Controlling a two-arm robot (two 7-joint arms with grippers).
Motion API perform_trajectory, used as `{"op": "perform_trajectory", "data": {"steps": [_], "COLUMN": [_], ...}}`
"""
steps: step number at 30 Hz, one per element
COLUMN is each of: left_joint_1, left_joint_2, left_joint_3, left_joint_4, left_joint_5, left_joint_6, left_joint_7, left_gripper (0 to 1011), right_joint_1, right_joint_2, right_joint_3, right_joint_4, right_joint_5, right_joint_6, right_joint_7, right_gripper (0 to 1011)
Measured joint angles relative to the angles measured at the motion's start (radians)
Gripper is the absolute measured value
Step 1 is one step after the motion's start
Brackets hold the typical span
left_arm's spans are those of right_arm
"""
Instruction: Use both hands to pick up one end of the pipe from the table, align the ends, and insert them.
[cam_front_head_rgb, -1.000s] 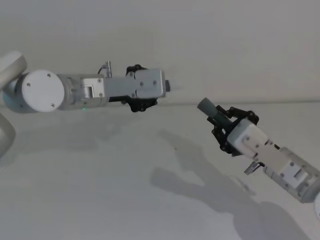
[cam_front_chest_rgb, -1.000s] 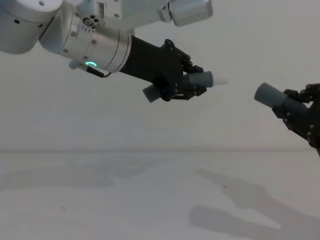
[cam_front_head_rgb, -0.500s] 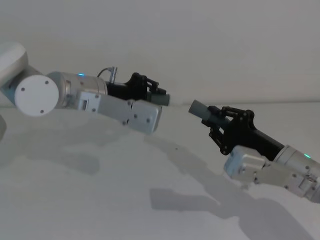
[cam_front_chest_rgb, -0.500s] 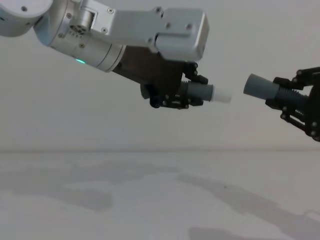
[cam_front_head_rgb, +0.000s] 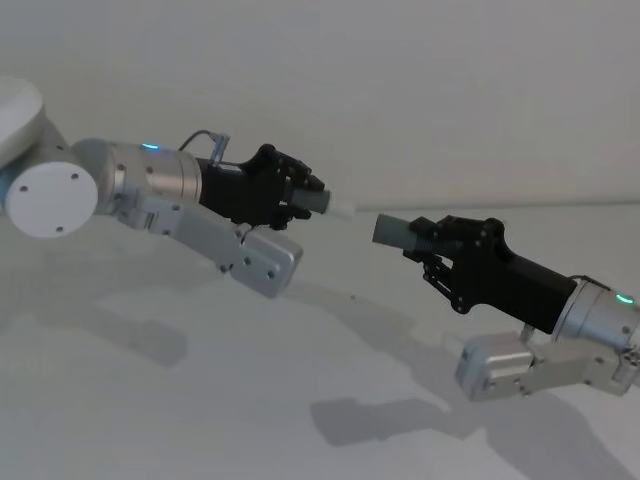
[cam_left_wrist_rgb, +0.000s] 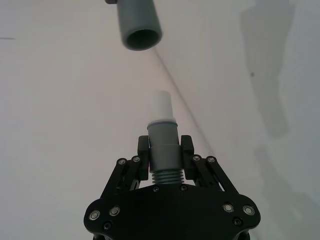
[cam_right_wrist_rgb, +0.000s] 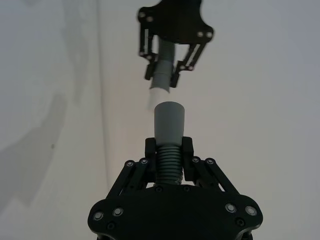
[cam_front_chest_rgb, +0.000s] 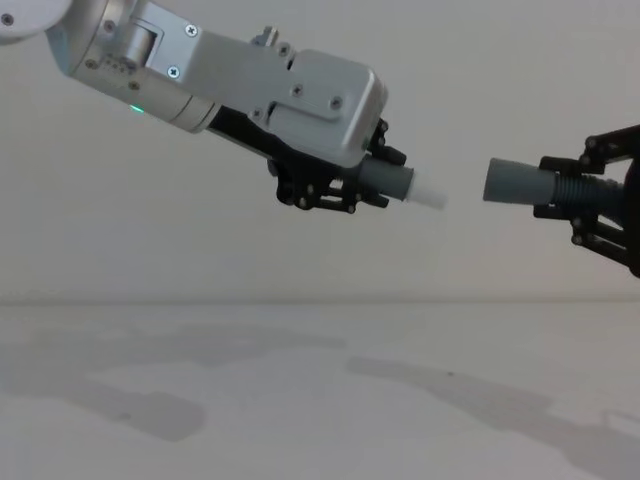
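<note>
Both pipe pieces are held in the air above the white table (cam_front_head_rgb: 180, 400). My left gripper (cam_front_head_rgb: 300, 198) is shut on the dark grey piece (cam_front_chest_rgb: 388, 183) with the narrow white tip (cam_front_chest_rgb: 428, 196), which points right. My right gripper (cam_front_head_rgb: 445, 243) is shut on the other grey piece (cam_front_chest_rgb: 512, 181), whose hollow mouth (cam_left_wrist_rgb: 143, 39) faces the white tip (cam_left_wrist_rgb: 161, 105). A short gap separates the two ends, and they stand nearly in line. In the right wrist view the grey piece (cam_right_wrist_rgb: 170, 121) points at the left gripper (cam_right_wrist_rgb: 163, 70).
A plain white wall (cam_front_chest_rgb: 500, 80) stands behind the table (cam_front_chest_rgb: 300, 400). Arm shadows lie across the table top.
Both wrists have turned and the arms have come closer. The gap between the white tip and the grey mouth has shrunk, and the pieces now point at each other.
</note>
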Motion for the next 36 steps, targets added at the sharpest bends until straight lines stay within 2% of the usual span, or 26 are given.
{"op": "perform_trajectory", "data": {"steps": [5, 11, 17, 21, 26, 36], "left_joint_1": [0.007, 0.021, 0.040, 0.062, 0.093, 0.137], "left_joint_2": [0.011, 0.016, 0.016, 0.017, 0.025, 0.044], "left_joint_3": [-0.009, -0.028, -0.048, -0.067, -0.085, -0.105], "left_joint_4": [-0.016, -0.031, -0.040, -0.048, -0.062, -0.088], "left_joint_5": [0.032, 0.049, 0.044, 0.018, -0.023, -0.067], "left_joint_6": [-0.021, -0.041, -0.061, -0.077, -0.087, -0.089], "left_joint_7": [0.049, 0.108, 0.155, 0.186, 0.205, 0.217], "left_gripper": [358, 358, 358, 358, 358, 358], "right_joint_1": [0.025, 0.050, 0.065, 0.076, 0.082, 0.091], "right_joint_2": [0.022, 0.035, 0.034, 0.027, 0.019, 0.007], "right_joint_3": [-0.013, -0.026, -0.031, -0.031, -0.026, 0.002], "right_joint_4": [0.001, 0.001, 0.003, 0.004, 0.006, 0.009], "right_joint_5": [-0.056, -0.087, -0.087, -0.071, -0.051, -0.028], "right_joint_6": [-0.020, -0.028, -0.027, -0.016, -0.003, 0.019], "right_joint_7": [0.015, 0.041, 0.062, 0.076, 0.085, 0.083], "right_gripper": [264, 262, 264, 264, 264, 264]}}
